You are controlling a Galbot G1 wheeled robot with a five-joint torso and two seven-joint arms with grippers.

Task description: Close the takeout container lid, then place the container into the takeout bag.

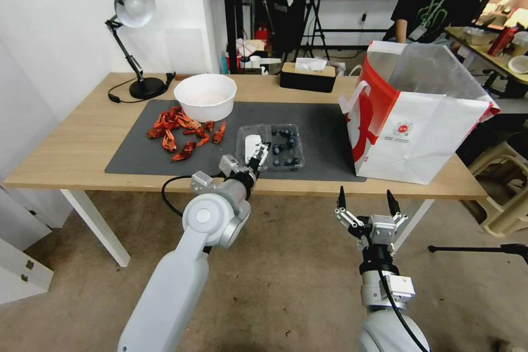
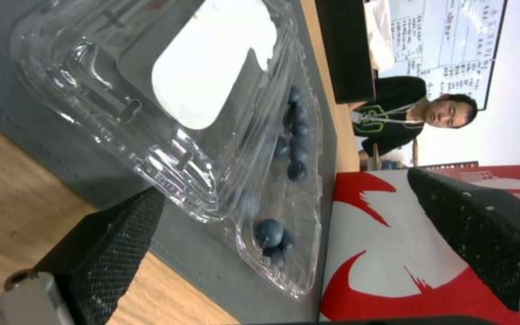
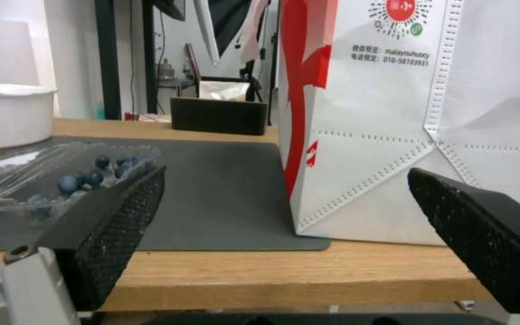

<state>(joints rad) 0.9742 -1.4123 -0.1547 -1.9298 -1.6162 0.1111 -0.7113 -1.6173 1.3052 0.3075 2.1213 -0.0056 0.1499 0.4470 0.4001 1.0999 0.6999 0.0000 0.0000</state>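
We see the left hand [image 1: 257, 160], fingers spread, at the near edge of the takeout container [image 1: 270, 147], whose lid [image 1: 252, 145] lies open. The right hand [image 1: 367, 202], also spread, hangs well short of the container, before the takeout bag [image 1: 418, 121].

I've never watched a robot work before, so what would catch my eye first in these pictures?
Probably the tall takeout bag, white with red sides, standing open at the right end of the table. Next, the open takeout container of blueberries lying mid-mat, with the left gripper open at its lid; red crayfish lie scattered to its left, below a white bowl. The right gripper waits open, in front of the table edge.
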